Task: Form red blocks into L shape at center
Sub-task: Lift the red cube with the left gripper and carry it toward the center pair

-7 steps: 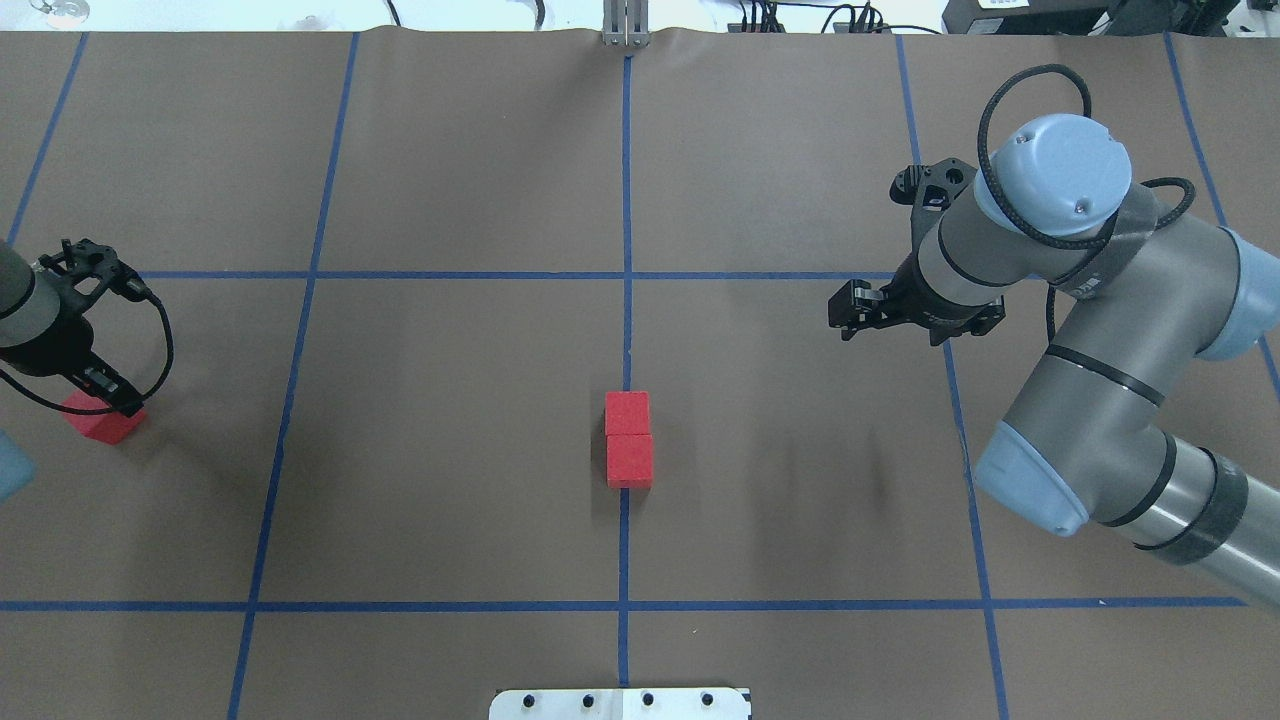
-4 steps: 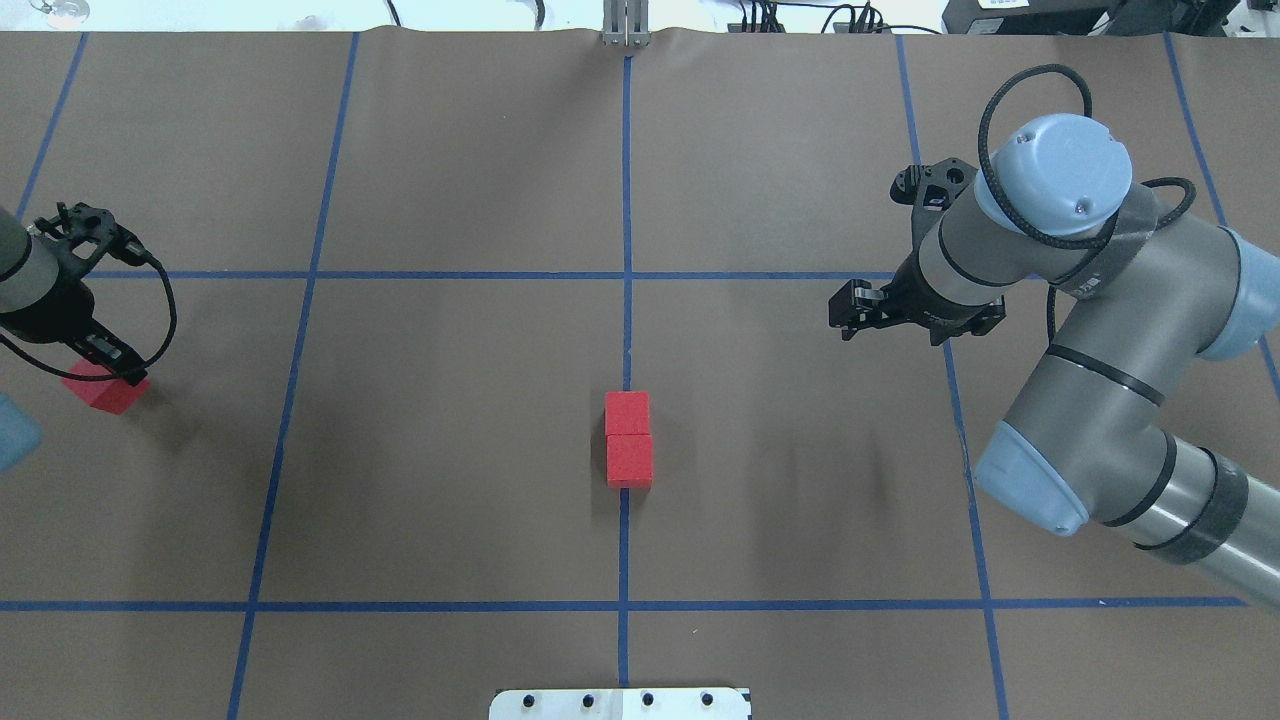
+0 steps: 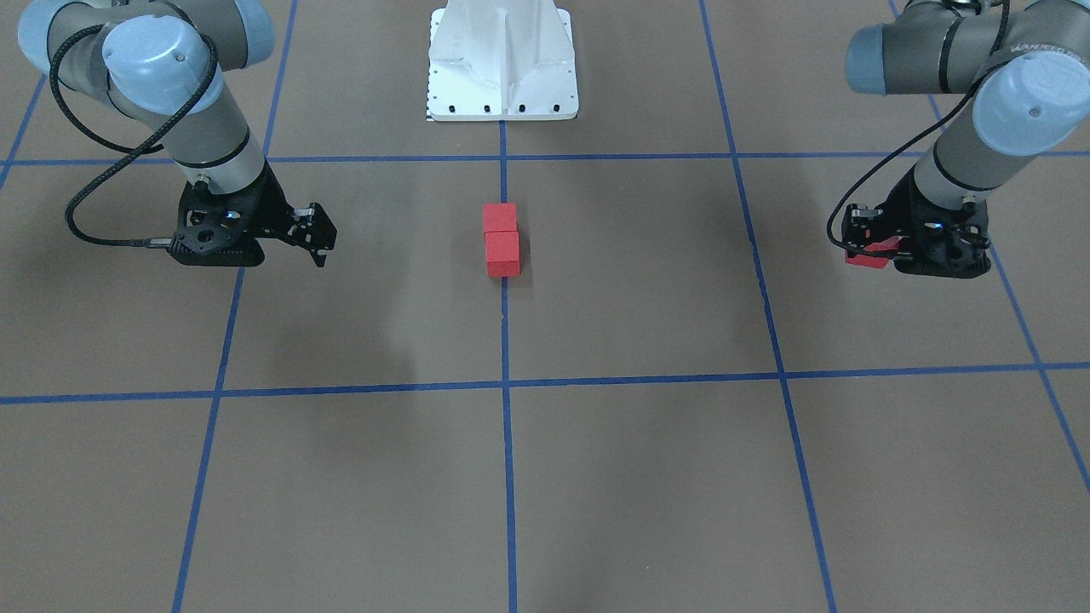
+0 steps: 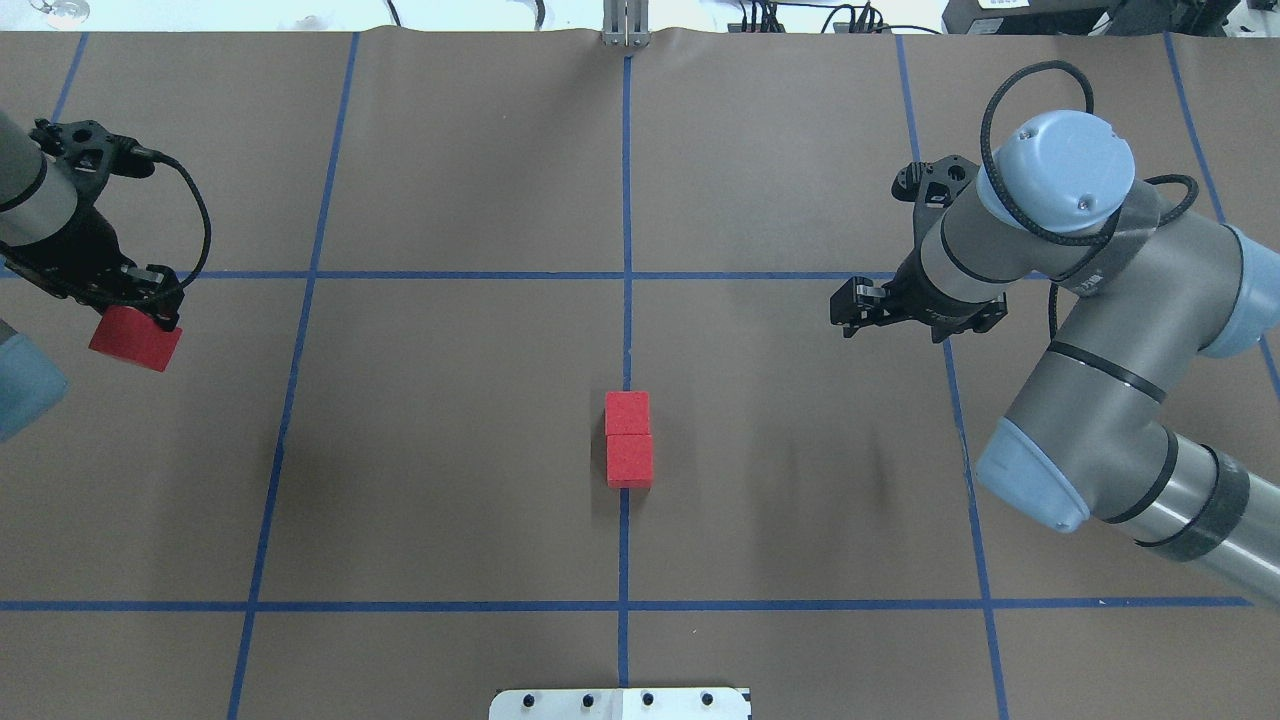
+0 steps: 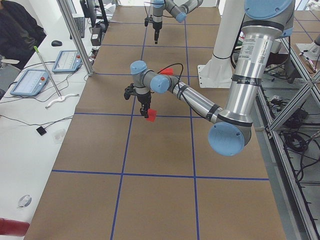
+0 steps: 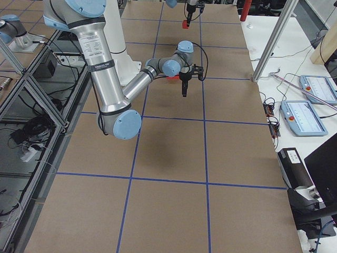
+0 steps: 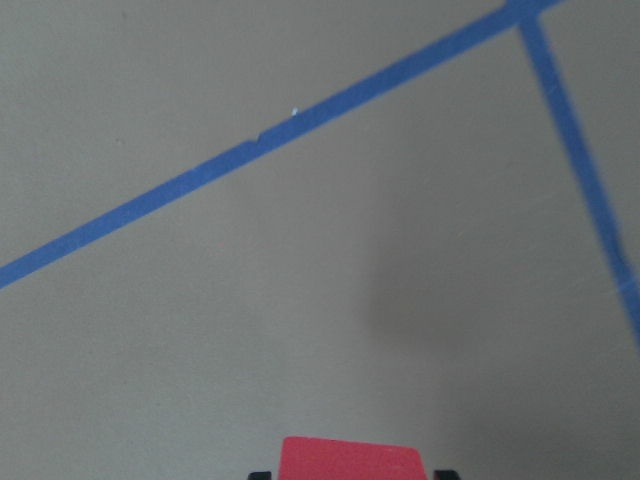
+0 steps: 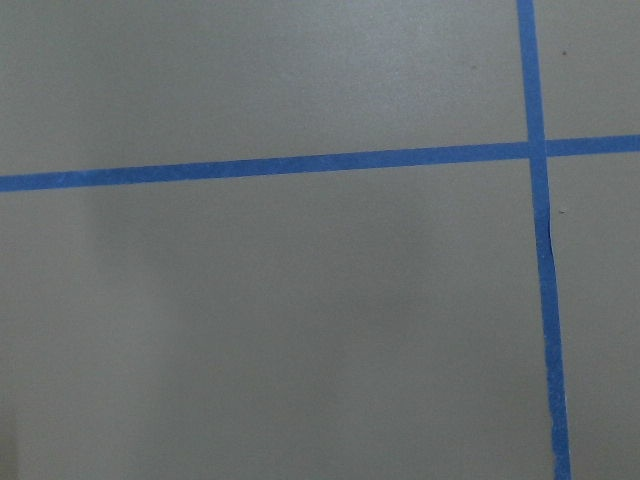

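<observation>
Two red blocks (image 4: 627, 412) (image 4: 629, 461) lie touching in a straight line on the blue tape at the center (image 4: 624, 520); they also show as one pair of blocks (image 3: 501, 237) in the front-facing view. My left gripper (image 4: 137, 322) is shut on the third red block (image 4: 135, 339), held clear of the table at the far left. That block (image 3: 867, 254) shows between the gripper's (image 3: 870, 245) fingers, and its top edge (image 7: 350, 458) fills the bottom of the left wrist view. My right gripper (image 4: 846, 308) hovers open and empty, right of the center.
The white base plate (image 4: 620, 703) sits at the near edge of the brown grid surface. In the left view a person (image 5: 17, 30) sits at a white bench with tablets (image 5: 31, 81) and cables beyond the table's far edge.
My left gripper has risen with the red block, lifting it off the table and carrying it away from the robot. The right arm and the two center blocks have stayed put.
</observation>
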Controlling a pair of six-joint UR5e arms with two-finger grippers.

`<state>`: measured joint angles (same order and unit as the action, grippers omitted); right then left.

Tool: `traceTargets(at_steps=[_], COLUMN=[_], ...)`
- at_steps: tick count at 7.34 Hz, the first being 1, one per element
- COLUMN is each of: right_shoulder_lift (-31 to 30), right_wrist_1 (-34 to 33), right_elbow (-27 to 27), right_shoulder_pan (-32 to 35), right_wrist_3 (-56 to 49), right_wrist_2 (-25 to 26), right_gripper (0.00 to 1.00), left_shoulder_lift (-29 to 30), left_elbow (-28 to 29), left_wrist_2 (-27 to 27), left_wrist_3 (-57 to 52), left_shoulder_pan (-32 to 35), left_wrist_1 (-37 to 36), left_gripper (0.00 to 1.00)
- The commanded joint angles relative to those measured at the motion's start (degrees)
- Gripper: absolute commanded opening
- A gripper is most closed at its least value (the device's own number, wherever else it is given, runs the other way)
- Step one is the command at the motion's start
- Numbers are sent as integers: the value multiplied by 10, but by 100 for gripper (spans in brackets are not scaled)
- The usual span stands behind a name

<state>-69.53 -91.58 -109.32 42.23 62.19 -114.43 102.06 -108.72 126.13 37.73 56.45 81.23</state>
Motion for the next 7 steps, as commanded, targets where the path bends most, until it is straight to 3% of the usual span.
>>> traceTargets(at_steps=[1,3,5,7], right_shoulder_lift=[-2,-4,-18,-28], right_wrist_1=[0,0,0,-1], right_elbow=[1,2,3,4], right_shoulder_pan=[5,9,29,38], right_wrist_3=[-1,-1,-2,-2], right_wrist_2=[0,2,0,0], right_gripper=[99,99,99,99], left_shoulder_lift=[49,128,210,238], left_elbow=[-12,6,51,75], left_wrist_2=[61,50,-57,-64], left_wrist_3=[268,459,655,830], left_shoulder_pan=[-18,-90,-189,-202], left_wrist_1=[-4,-6,-5,-1], left_gripper=[0,0,0,0])
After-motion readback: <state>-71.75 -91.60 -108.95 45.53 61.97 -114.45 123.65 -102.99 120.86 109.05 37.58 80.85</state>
